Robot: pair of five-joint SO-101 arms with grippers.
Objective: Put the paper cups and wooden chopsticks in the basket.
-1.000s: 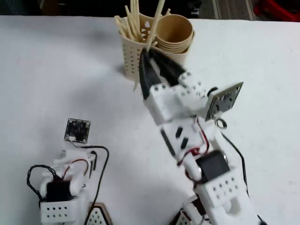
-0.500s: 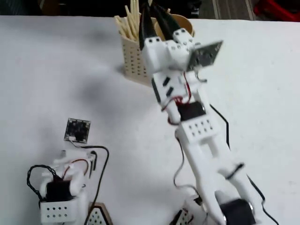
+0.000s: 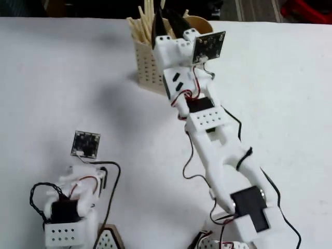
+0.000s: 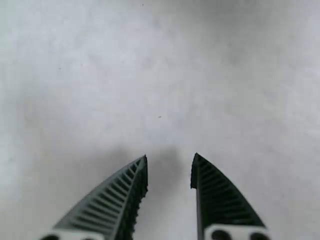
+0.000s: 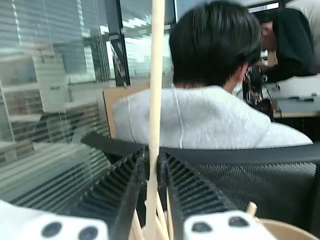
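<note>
High view: the basket (image 3: 147, 65) stands near the far edge of the table (image 3: 62, 78), with dark room just behind it. Chopsticks (image 3: 139, 26) stick up out of it, and the cups (image 3: 198, 23) sit stacked at its right side; I cannot tell whether they are in a compartment. The right arm (image 3: 218, 145) lies stretched from the near edge to the basket, and the right gripper (image 3: 163, 15) is above the basket's rim. White table top spreads wide on both sides of this arm. The left arm (image 3: 67, 207) sits folded at the near left corner.

Left wrist view: the left gripper (image 4: 170, 160) shows a narrow gap and holds nothing, above white table (image 4: 160, 75).

Right wrist view: the right gripper (image 5: 152, 159) is pinched on one upright chopstick (image 5: 156, 75). Another stick's end (image 5: 252, 207) and a cup rim (image 5: 287, 226) show below
</note>
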